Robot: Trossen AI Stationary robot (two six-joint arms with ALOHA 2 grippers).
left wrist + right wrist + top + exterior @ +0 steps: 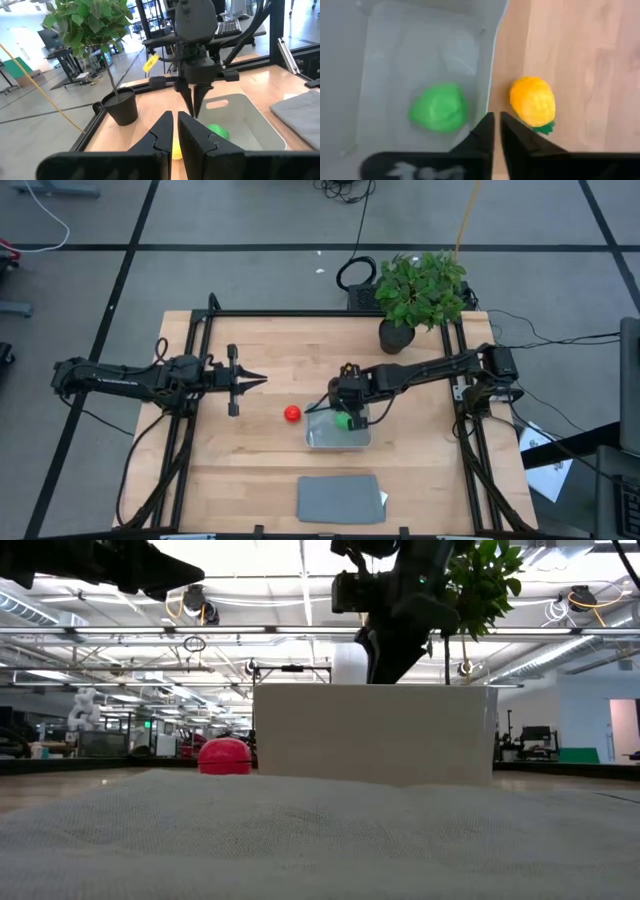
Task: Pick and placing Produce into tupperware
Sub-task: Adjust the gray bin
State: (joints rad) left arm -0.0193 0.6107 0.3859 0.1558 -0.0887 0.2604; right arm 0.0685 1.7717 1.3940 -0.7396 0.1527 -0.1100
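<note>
You have three pieces of produce to account for. The green piece (pixel 438 107) is round and slightly lumpy, and it lies alone inside the tupperware (pixel 385 45), just to one side of the right gripper (pixel 496 131) and below its tips. The yellow piece (pixel 533 101) is a knobbly oval with a small green tip; it sits on the bare wood on the other side of those tips, just outside the container wall. The red piece (pixel 291 414) is a smooth ball resting on the table (pixel 250 470) near the tupperware's outer side, between the two grippers.

The tupperware itself is one shallow, clear bluish-grey box with rounded corners — you see a single one, plus one folded grey cloth (pixel 341 498) lying apart from it on the table.

The right gripper hangs point-down over the container's edge; its fingers (pixel 196 97) are drawn together to a narrow slit and hold nothing. The left gripper (pixel 252 381) waits well away from the box, level with the red ball's side of the table, its fingers (pixel 161 131) also nearly together with nothing between them — though from overhead the gap is hard to judge.

One potted plant (pixel 420 295) stands at the table's corner.
</note>
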